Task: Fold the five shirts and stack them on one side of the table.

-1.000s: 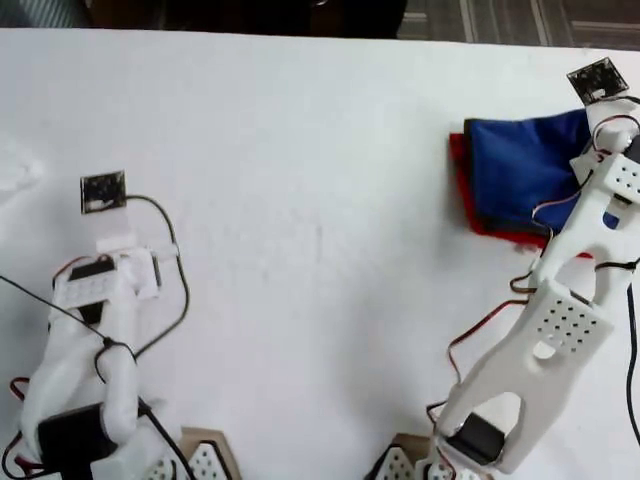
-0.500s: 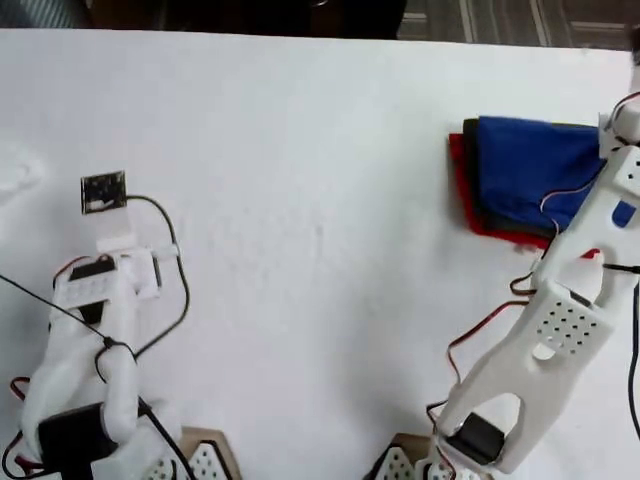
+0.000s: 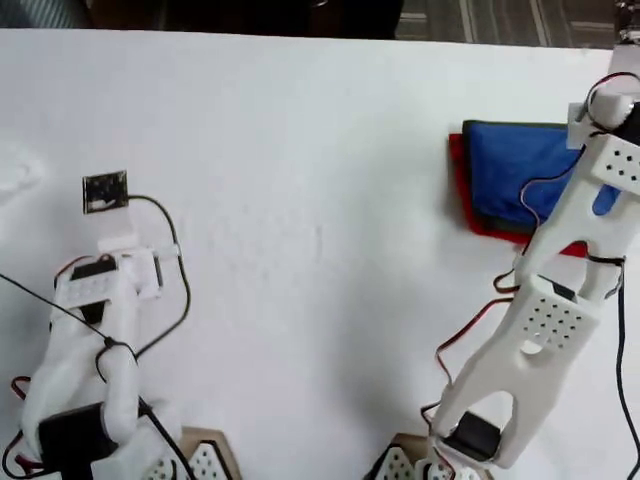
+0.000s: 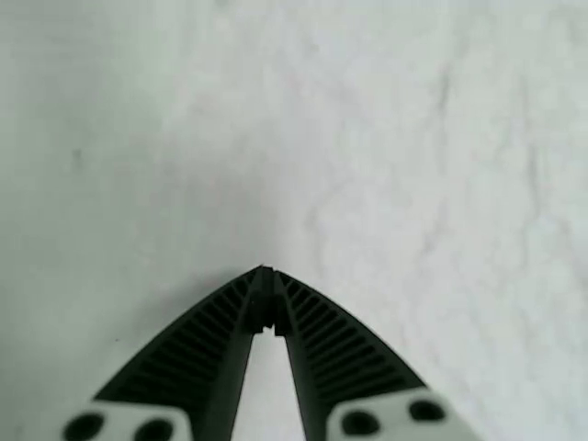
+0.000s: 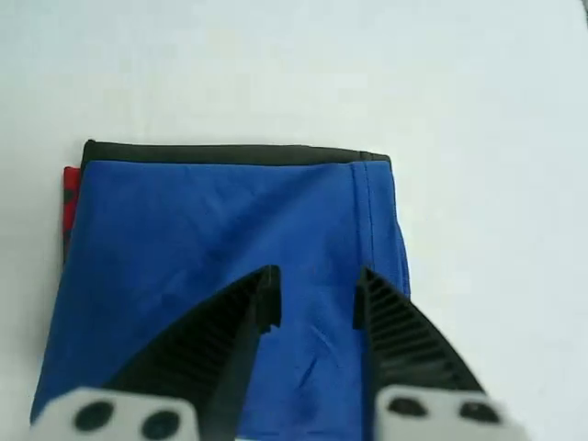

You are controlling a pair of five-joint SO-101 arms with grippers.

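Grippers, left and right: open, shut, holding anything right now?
Left gripper: shut, holding nothing, over the white table.
Right gripper: open, holding nothing, over the folded blue shirt.

A folded blue shirt (image 5: pixel 211 220) tops a neat stack (black shirt (image 5: pixel 230 153) beneath, red shirt (image 5: pixel 70 188) lowest), lying flat just below the right claw (image 5: pixel 315 280).

A white table (image 4: pixel 413 138) is lying creased under the left pincer (image 4: pixel 265 276); dark flooring (image 3: pixel 250 12) is showing well beyond it, past the table's far edge.
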